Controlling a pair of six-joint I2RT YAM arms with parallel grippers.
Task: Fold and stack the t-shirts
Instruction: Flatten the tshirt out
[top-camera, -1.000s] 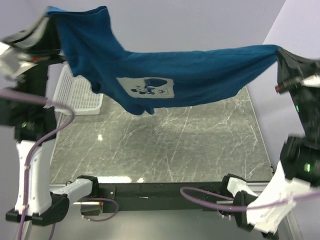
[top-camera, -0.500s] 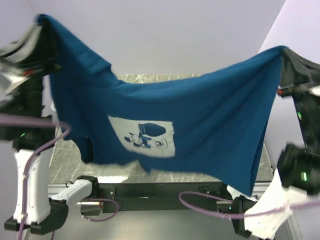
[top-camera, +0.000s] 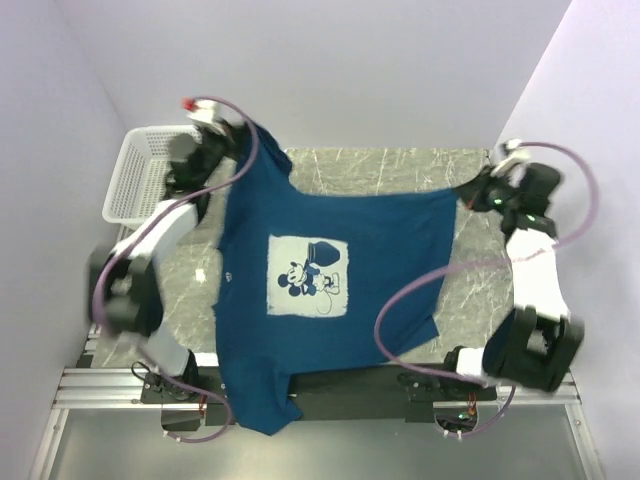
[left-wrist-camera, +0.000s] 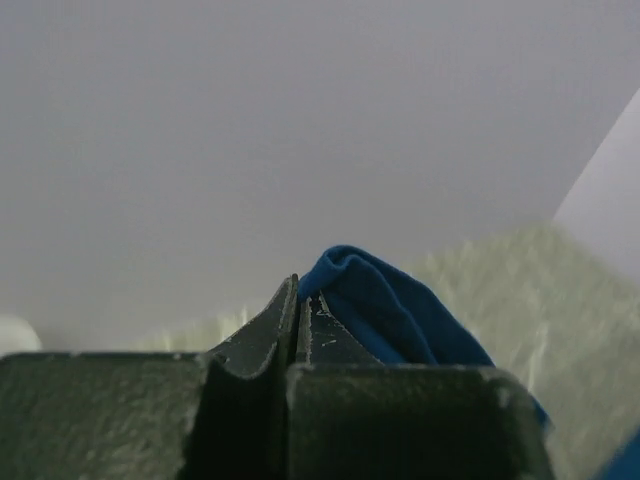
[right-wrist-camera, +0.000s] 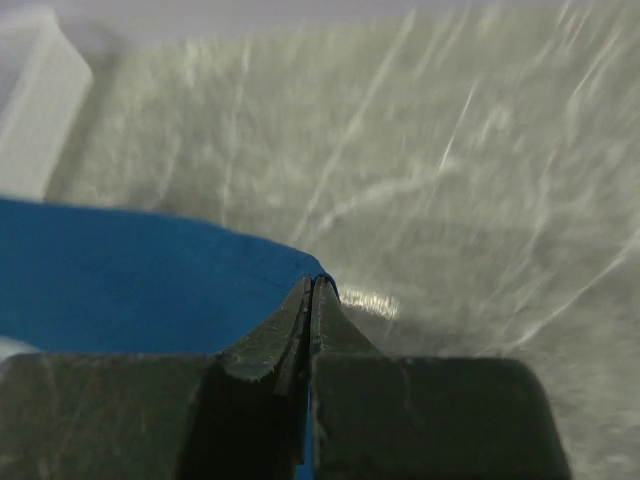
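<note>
Holding the t-shirt (top-camera: 330, 270) by two corners.
Clenched on cloth with left pincer (left-wrist-camera: 297, 292) and right pincer (right-wrist-camera: 312, 292); spread in the air between them (mouse print up), a hem corner in the right one.

At my far left, a white lattice basket (top-camera: 135, 180) sits at the corner of the grey veined marble desk (top-camera: 475, 290). Pale lilac walls (top-camera: 400, 70) enclose it. An aluminium rail (top-camera: 90, 385) runs along the near edge.
</note>
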